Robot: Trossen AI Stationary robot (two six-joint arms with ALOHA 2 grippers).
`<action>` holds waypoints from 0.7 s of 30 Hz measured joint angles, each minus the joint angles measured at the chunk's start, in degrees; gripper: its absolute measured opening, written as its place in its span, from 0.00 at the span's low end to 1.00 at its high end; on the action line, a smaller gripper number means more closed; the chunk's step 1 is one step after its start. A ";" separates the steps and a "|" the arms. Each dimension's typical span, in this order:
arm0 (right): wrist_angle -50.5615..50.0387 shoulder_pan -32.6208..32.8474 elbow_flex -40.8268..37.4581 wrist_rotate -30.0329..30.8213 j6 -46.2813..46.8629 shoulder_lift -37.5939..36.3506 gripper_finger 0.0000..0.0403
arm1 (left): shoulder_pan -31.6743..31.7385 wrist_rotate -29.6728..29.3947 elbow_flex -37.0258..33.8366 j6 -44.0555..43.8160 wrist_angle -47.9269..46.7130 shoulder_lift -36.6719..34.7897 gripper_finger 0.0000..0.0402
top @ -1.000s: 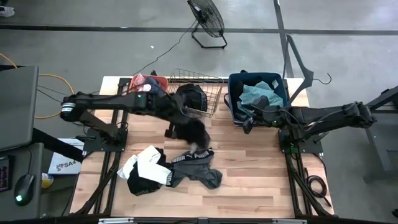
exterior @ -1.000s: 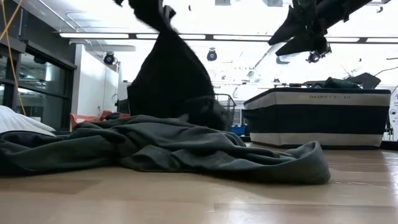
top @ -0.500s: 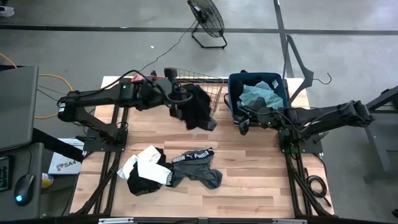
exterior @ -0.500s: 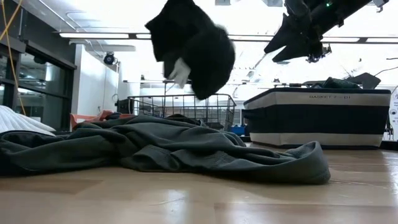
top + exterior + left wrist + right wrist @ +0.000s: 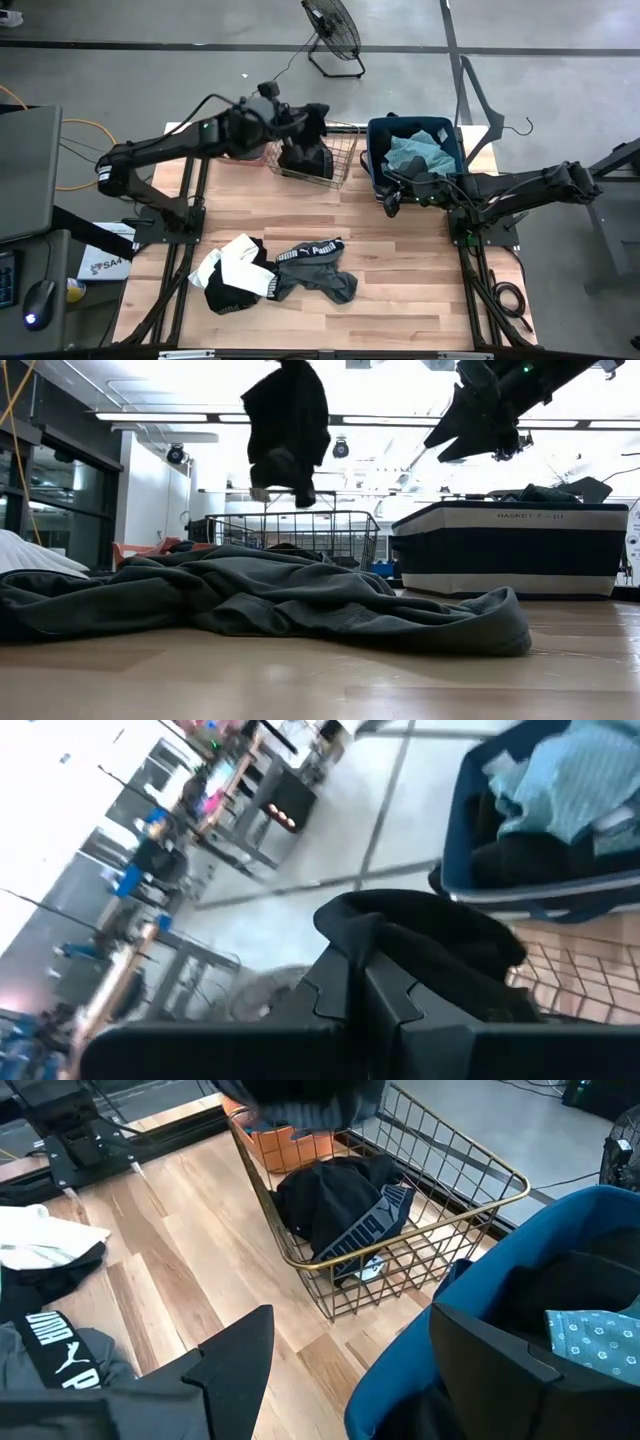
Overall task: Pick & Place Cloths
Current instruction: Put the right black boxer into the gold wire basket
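**Black cloth over the wire basket**

My left claw (image 5: 300, 128) grips a black cloth (image 5: 288, 430), hanging above the wire basket (image 5: 340, 160). My right claw (image 5: 392, 200) waits with fingers apart beside the blue bin (image 5: 375, 140). Two cloths (image 5: 280, 272) lie on the table (image 5: 400, 280).
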 joint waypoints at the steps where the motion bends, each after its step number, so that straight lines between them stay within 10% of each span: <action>1: 0.00 0.00 0.00 0.00 0.00 0.00 0.64 | 1.30 1.01 -0.07 -0.57 -0.50 0.23 0.00; 21: -0.07 0.00 -0.08 0.00 -0.15 -0.01 0.64 | 12.10 13.37 -0.11 -4.90 -6.59 13.59 0.00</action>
